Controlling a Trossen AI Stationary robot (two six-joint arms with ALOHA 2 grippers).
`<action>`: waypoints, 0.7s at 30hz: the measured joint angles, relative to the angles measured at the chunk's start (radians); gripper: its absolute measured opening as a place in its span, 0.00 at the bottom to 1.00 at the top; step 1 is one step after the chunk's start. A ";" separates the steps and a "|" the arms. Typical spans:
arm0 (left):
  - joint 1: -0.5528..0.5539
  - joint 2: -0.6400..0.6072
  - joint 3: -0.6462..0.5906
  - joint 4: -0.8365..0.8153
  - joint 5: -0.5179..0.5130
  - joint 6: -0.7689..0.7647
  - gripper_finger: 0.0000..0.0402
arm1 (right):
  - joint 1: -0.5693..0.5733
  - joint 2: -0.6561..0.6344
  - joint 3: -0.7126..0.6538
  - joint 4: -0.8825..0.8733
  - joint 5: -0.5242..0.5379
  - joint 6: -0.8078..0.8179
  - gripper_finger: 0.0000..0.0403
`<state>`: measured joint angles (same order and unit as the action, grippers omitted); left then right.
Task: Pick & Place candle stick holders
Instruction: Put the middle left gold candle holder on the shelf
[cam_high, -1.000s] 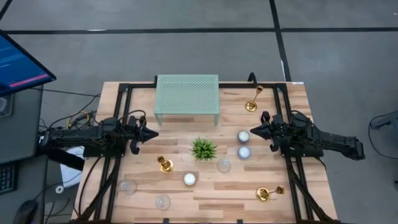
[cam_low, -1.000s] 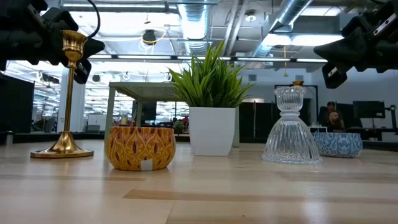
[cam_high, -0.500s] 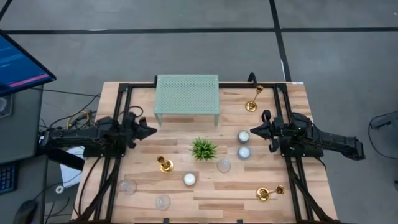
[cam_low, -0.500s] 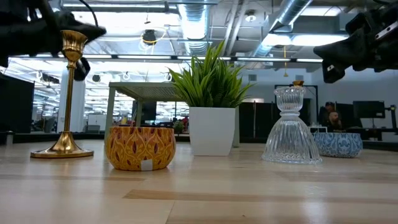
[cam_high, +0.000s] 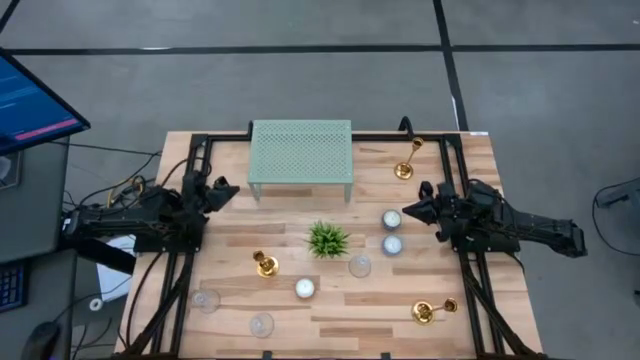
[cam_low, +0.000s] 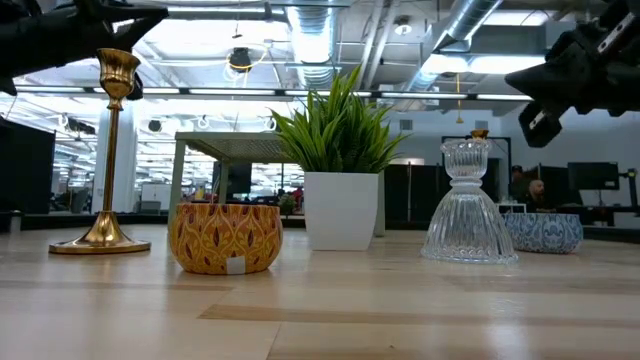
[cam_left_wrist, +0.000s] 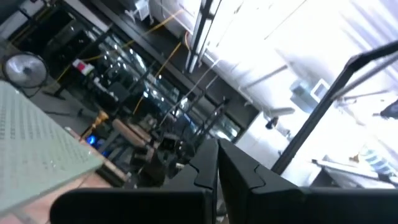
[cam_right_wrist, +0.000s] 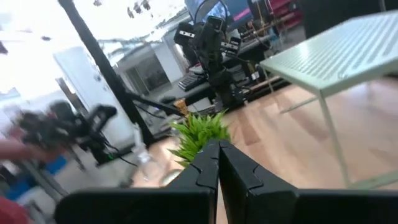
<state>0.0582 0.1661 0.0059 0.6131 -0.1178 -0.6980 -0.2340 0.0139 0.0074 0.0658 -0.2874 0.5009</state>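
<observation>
Three gold candlestick holders are on the wooden table: one (cam_high: 405, 160) at the far right, one (cam_high: 265, 264) left of centre, one (cam_high: 428, 311) at the near right. The one left of centre stands upright on its round base in the low view (cam_low: 110, 150). My left gripper (cam_high: 236, 187) is shut and empty, raised above the table's left side near the green rack; its fingers meet in the left wrist view (cam_left_wrist: 217, 177). My right gripper (cam_high: 408, 212) is shut and empty, above the right side beside two tealights; it also shows in the right wrist view (cam_right_wrist: 218, 163).
A green mesh rack (cam_high: 300, 150) stands at the far middle. A small potted plant (cam_high: 327, 239) stands at the centre. White tealights (cam_high: 391, 218) (cam_high: 305, 288) and clear glass candlestick holders are scattered about. A black frame (cam_high: 190, 150) borders the table.
My left gripper has drawn back toward the table's left and far edges and risen, away from the candlestick left of centre, staying shut. The candlesticks have not moved.
</observation>
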 joint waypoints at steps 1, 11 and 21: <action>0.000 0.000 0.000 0.013 -0.005 -0.007 0.03 | 0.000 0.000 0.000 0.006 0.000 0.034 0.00; 0.000 0.093 0.107 0.032 -0.021 0.005 0.03 | 0.000 0.000 0.000 0.151 0.000 0.241 0.00; 0.000 0.382 0.314 0.031 -0.034 0.005 0.10 | -0.004 0.000 0.000 0.232 0.126 0.168 0.00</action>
<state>0.0582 0.5483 0.3199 0.6445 -0.1514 -0.6929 -0.2379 0.0139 0.0074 0.2976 -0.1619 0.6691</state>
